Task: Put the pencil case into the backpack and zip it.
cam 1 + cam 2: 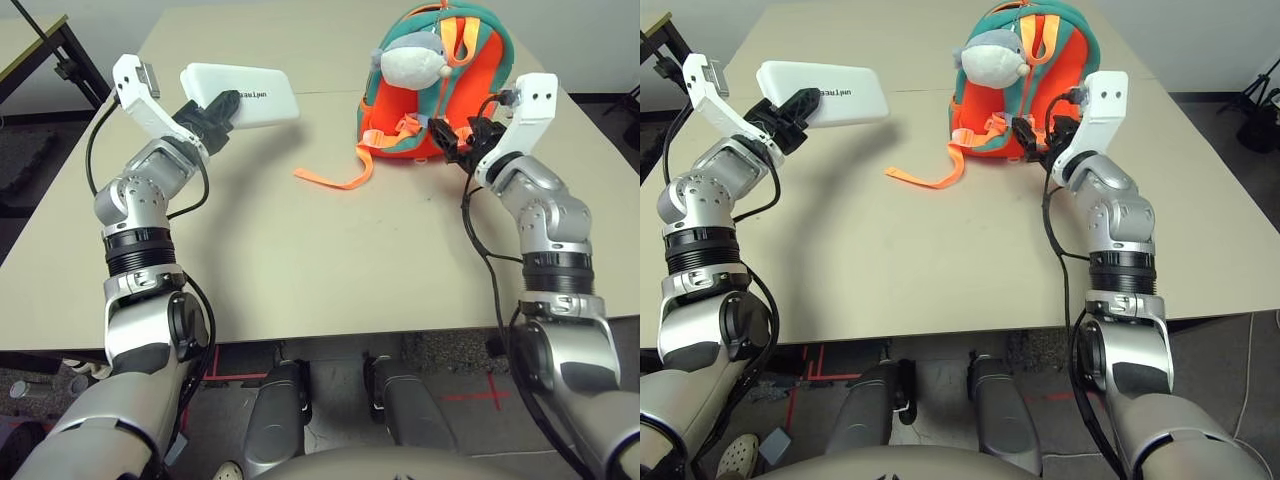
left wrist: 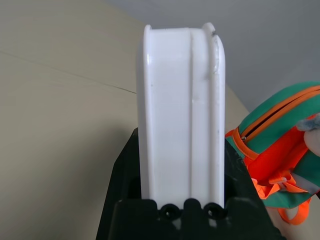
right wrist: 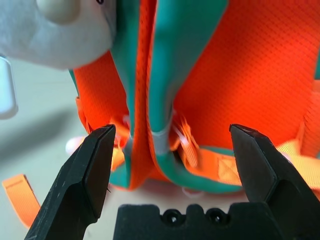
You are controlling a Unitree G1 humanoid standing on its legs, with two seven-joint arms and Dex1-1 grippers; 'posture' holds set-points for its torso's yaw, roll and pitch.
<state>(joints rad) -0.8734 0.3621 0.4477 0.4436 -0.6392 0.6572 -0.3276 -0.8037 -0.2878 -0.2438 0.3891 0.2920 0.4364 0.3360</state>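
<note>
**Case held aloft at upper left; second gripper spread at the backpack**

Nearest the camera, the two silver forearms rise from the lower corners of the head view over the beige table [image 1: 300,260].

The left gripper [image 1: 222,108], upper left of the frame, is clamped on one short end of the pencil case [image 1: 245,95]. The case is clear of the table surface, its broad white face with small dark lettering turned toward the camera, its long axis running toward the frame centre. In the left wrist view the case [image 2: 181,115] stands edge-on between the two black fingers [image 2: 122,175], which press against both of its flat sides.

The right gripper [image 1: 455,138], right of centre in the upper half, has its fingers spread wide with nothing between them. It is just beside the lower right of the backpack [image 1: 480,75]; contact cannot be confirmed. The right wrist view shows the orange mesh and a teal seam directly ahead of the parted fingers [image 3: 92,172].

The backpack stands upright at upper centre-right. A plush shark [image 1: 415,55] hangs on its front. One orange strap [image 1: 335,178] trails across the table toward frame centre.
</note>
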